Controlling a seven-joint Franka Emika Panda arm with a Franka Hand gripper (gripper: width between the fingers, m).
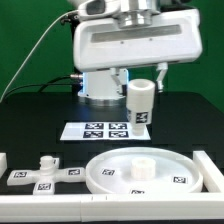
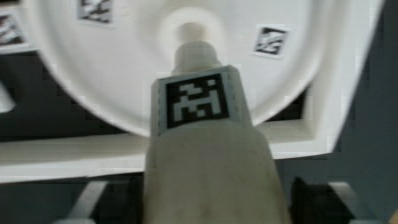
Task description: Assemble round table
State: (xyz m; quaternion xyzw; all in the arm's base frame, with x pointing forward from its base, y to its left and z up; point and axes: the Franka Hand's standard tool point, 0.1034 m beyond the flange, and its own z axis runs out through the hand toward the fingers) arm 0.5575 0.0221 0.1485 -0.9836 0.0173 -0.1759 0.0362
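Note:
My gripper (image 1: 140,86) is shut on the short thick white cylinder leg (image 1: 140,103) and holds it upright in the air, above and behind the large rimmed round disc (image 1: 110,176). The disc lies flat on the table with a raised hub (image 1: 142,168) in its middle. In the wrist view the leg (image 2: 199,120) with its square tag runs out from between the gripper's (image 2: 205,208) dark fingers (image 2: 327,200), its far end over the disc (image 2: 267,80) near the hub. The small cross-shaped foot (image 1: 42,173) lies to the exterior view's left of the disc.
The marker board (image 1: 105,128) lies flat behind the disc, below the held leg. A white rail (image 1: 100,207) runs along the front of the table, with white blocks at both ends (image 1: 207,170). The robot base (image 1: 100,85) stands at the back.

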